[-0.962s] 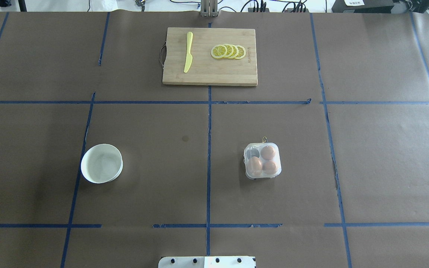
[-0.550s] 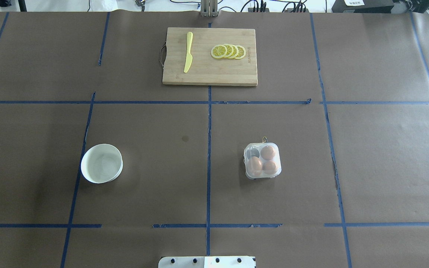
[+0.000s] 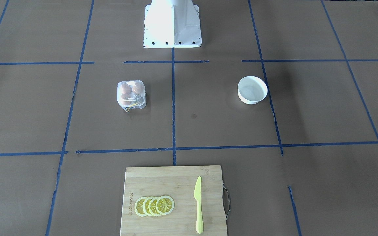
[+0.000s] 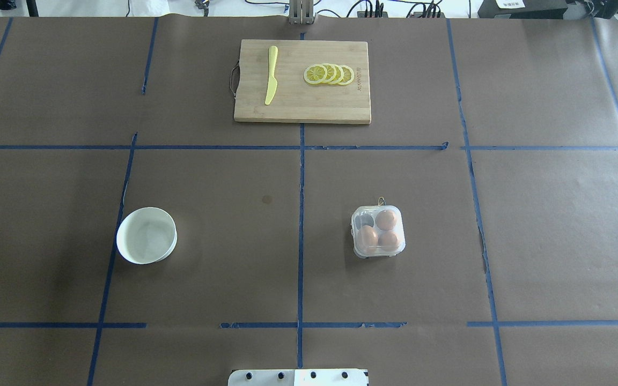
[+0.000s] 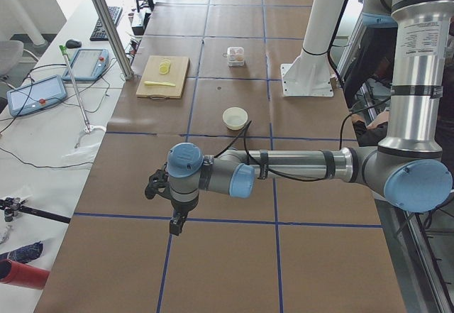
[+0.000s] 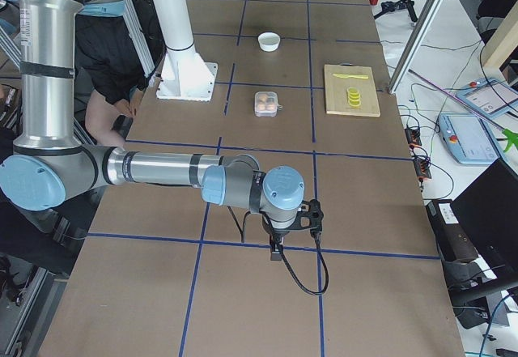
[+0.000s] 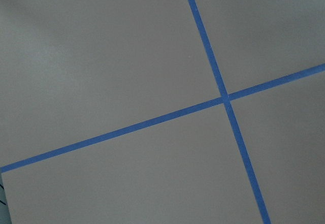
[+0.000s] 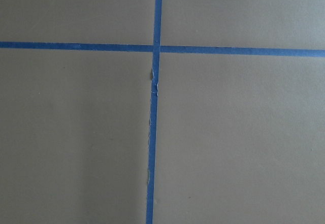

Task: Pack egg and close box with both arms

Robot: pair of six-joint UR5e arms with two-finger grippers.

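The clear plastic box [image 4: 377,231] stands right of the table's middle, and its lid lies down over the cells. It holds three brown eggs [image 4: 385,219]; the far-left cell looks empty. The box also shows in the front-facing view [image 3: 132,94]. Neither arm appears in the overhead or front-facing views. My left gripper [image 5: 175,226] hangs over the table's left end, far from the box. My right gripper [image 6: 277,252] hangs over the right end. They show only in the side views, so I cannot tell whether they are open or shut. Both wrist views show only brown paper and blue tape.
An empty white bowl [image 4: 146,235] sits left of centre. A wooden cutting board [image 4: 302,102] at the far side carries a yellow knife [image 4: 271,75] and lemon slices [image 4: 329,74]. The white pedestal [image 3: 172,23] stands at the near edge.
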